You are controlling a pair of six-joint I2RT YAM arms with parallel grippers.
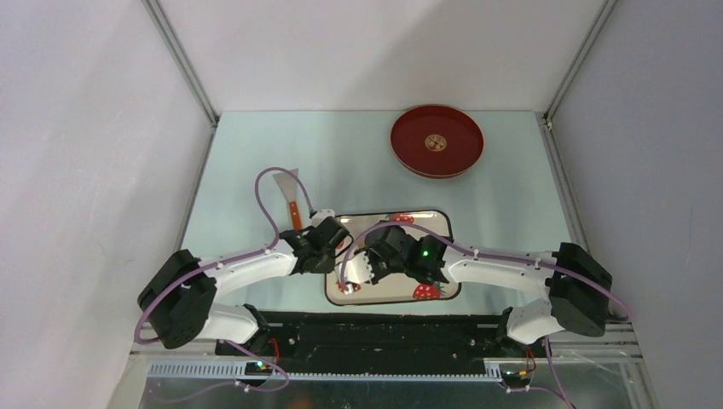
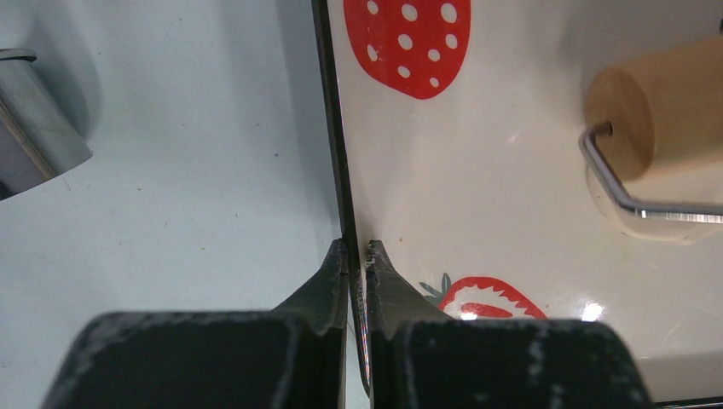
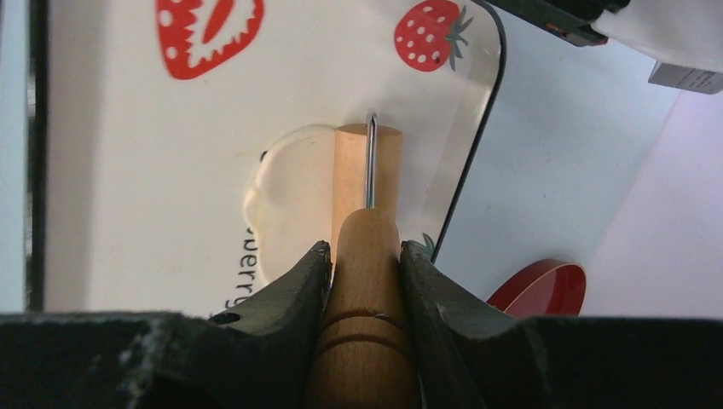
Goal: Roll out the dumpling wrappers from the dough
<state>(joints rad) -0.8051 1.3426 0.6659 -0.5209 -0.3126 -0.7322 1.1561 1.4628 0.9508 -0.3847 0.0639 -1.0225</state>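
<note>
Dough lies as a flattened cream-white patch on the strawberry plate, close to the plate's printed lettering. The drum of the wooden roller rests on its right part. My right tool is clamped narrow around the roller's wooden handle, one finger on each side. A steel wire runs from that handle to the end of the drum. My left tool is pinched almost together on the plate's dark rim, one finger on the plate side and the other on the tabletop side. From above, both my arms meet over the plate at the near middle of the tabletop. A red tray sits well apart at the far right, and an orange-handled scraper lies just beyond my left tool.
</note>
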